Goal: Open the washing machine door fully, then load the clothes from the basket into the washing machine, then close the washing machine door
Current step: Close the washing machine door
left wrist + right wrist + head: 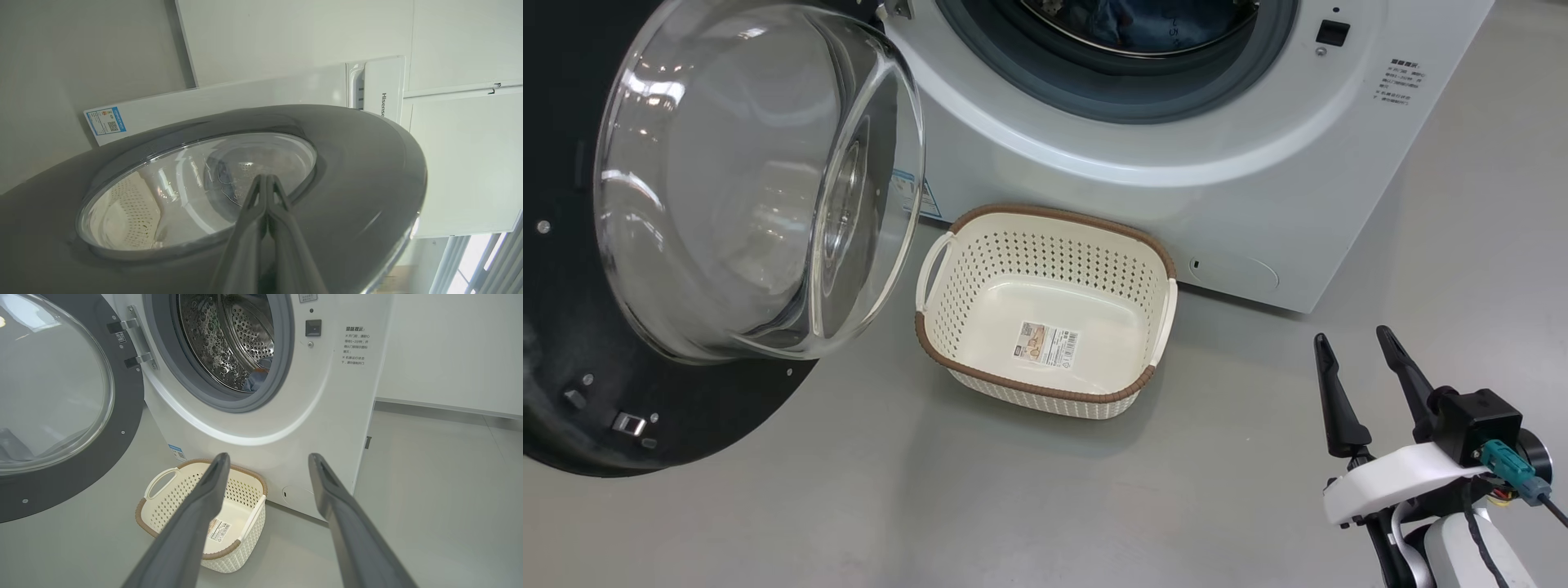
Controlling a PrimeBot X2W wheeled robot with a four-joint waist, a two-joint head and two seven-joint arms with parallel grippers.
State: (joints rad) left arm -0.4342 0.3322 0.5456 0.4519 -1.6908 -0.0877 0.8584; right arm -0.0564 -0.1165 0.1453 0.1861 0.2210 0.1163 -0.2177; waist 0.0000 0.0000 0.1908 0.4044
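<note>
Left gripper [266,178] pinched fully together, fingers flat against each other, tips at the outer side of the washing machine door [359,171], by the edge of its clear glass; touching or just short of it, impossible to tell. Right gripper [1352,336] spread wide and empty, low at the right above the bare grey floor [1013,506], fingers pointing toward the washing machine [1258,188]. Ahead of it and to its left, the basket [1054,214], upright on the floor, close against the machine's white front, a label [1045,344] flat on its bare bottom. Door standing far out to the left on its metal hinge [137,343], glass bowl bulging toward the basket, black ring around the glass. Beyond that, the round mouth uncovered, grey seal [288,355] circling the steel drum [229,343]. Low inside the drum, the clothes [255,380], a small heap of blue fabric. Blue sticker [105,121] low on the machine's front, near the basket's left handle
</note>
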